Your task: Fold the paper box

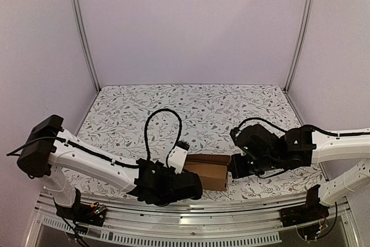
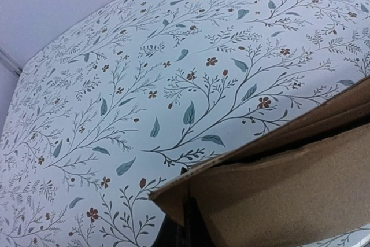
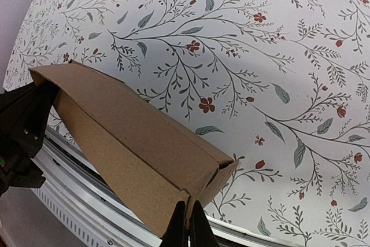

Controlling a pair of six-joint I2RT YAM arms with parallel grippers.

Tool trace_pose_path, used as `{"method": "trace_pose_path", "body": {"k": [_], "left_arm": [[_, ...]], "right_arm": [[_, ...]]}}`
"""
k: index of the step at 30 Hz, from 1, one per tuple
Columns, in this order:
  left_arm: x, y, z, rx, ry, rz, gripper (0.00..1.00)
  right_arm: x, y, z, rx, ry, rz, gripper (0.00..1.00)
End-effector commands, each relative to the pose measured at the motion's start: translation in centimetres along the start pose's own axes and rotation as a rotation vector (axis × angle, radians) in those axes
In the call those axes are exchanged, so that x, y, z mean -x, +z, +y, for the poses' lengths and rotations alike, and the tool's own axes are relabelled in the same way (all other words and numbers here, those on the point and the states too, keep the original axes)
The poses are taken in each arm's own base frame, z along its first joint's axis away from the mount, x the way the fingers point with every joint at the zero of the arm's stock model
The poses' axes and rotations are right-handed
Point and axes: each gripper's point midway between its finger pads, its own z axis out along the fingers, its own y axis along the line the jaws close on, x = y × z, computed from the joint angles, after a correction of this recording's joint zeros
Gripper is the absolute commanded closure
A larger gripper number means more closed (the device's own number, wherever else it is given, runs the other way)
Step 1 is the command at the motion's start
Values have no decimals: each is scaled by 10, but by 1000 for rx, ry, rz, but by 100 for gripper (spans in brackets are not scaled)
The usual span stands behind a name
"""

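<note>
Both ends of the paper box (image 1: 209, 173) were pinched when I looked: my left gripper (image 1: 188, 179) was clamped tight on its left end, my right gripper (image 1: 233, 169) on its right end. It sat folded up at the near edge of the floral tablecloth (image 1: 202, 108).

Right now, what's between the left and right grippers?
The paper box alone, spanning left gripper to right gripper, jaws shut on its ends. Clearest in top external view.

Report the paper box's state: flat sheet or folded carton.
Folded carton: the paper box shows panels meeting at corners, pinched at opposite ends by the left gripper and right gripper. Ends closed or not: cannot tell.
</note>
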Motion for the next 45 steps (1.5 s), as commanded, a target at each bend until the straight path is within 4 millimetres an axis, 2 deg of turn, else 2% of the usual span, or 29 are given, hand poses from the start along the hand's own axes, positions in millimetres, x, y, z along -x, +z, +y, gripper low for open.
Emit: {"method": "trace_pose_path", "body": {"k": [1,15,23,29,36,45], "left_arm": [[-57,1,-26,-96,121,181,100],[-59,2,-32,-83,144,180,100],[-61,3,-33,-81,144,181,100],[-62,3,-33,-78,148,182,100],[-62,3,-32,-73,148,180,100],[-61,4,-35,-73,156,185,100]], "right_arm": [[4,4,36,154,41,10,100],[5,6,35,196,98,54,100],[4,6,46,275,147,87,100],[1,10,46,276,158,103,100],[-13,15,26,205,149,127,100],[-22,12,-8,78,115,113,100]]}}
